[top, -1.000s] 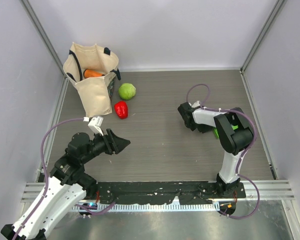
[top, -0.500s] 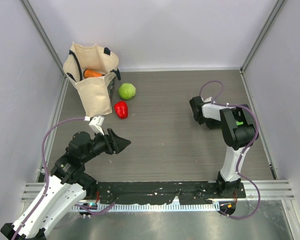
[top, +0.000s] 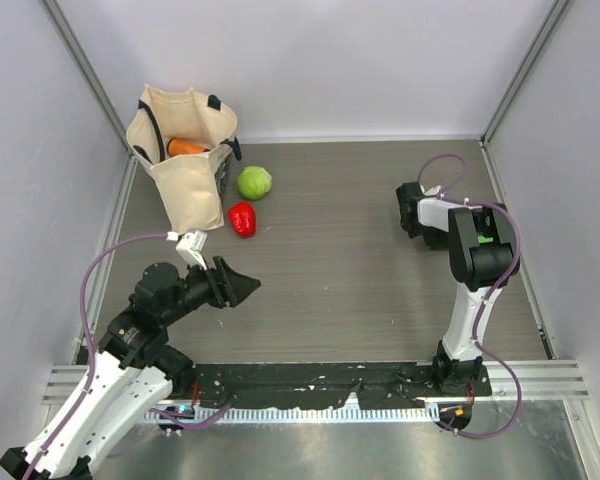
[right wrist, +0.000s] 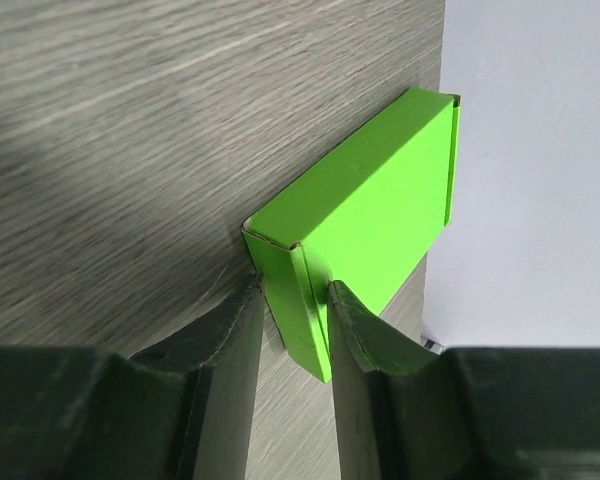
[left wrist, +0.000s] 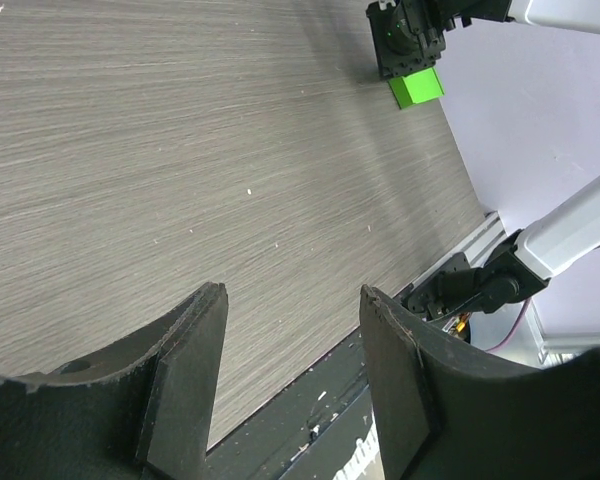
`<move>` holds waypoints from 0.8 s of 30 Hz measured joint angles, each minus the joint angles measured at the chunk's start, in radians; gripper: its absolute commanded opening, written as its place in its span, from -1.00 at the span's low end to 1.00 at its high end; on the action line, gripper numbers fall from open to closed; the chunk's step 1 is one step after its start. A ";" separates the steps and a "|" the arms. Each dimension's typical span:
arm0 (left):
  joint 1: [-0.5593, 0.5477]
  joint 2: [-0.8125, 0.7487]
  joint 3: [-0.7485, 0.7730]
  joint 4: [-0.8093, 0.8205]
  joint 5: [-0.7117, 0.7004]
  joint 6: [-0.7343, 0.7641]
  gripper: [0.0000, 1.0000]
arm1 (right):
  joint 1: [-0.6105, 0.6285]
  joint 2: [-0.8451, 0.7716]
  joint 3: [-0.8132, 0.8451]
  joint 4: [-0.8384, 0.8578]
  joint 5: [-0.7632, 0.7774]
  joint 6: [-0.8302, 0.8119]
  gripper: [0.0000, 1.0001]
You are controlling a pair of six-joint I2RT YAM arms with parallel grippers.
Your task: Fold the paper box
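Observation:
The paper box (right wrist: 365,205) is bright green and folded into a closed flat rectangular shape, lying on the wood-grain table close to the right wall. My right gripper (right wrist: 292,284) is shut on its near narrow end, one finger against each side. The left wrist view shows the same box (left wrist: 416,87) poking out below the right gripper (left wrist: 404,42). In the top view the right arm (top: 470,240) covers almost all of the box. My left gripper (left wrist: 292,292) hovers open and empty above the near left table, also seen from above (top: 245,287).
A beige tote bag (top: 185,160) holding a carrot (top: 186,147) stands at the far left. A round pale-green vegetable (top: 254,182) and a red pepper (top: 242,218) lie beside it. Walls enclose the table on three sides; the black base rail (top: 320,382) runs along the near edge.
The right arm has swung right and farther away with the green box in its jaws, towards the right wall. The left arm has hardly moved.

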 measured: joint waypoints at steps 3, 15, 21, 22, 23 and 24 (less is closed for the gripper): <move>0.000 0.000 0.000 -0.001 -0.003 0.004 0.19 | -0.009 0.000 0.002 0.008 -0.002 -0.005 -0.12; 0.000 0.031 0.053 -0.040 -0.068 0.047 0.89 | 0.187 -0.242 0.097 -0.151 -0.023 0.105 0.28; 0.000 0.087 0.110 -0.047 -0.114 0.071 0.99 | 0.418 -0.599 0.058 -0.147 -0.208 0.210 0.36; 0.000 0.096 0.118 -0.048 -0.119 0.075 1.00 | 0.446 -0.639 0.050 -0.148 -0.229 0.221 0.37; 0.000 0.107 0.129 -0.049 -0.125 0.079 0.99 | 0.472 -0.687 0.039 -0.146 -0.255 0.229 0.38; 0.000 0.119 0.146 -0.054 -0.133 0.085 0.99 | 0.487 -0.731 0.029 -0.144 -0.280 0.237 0.39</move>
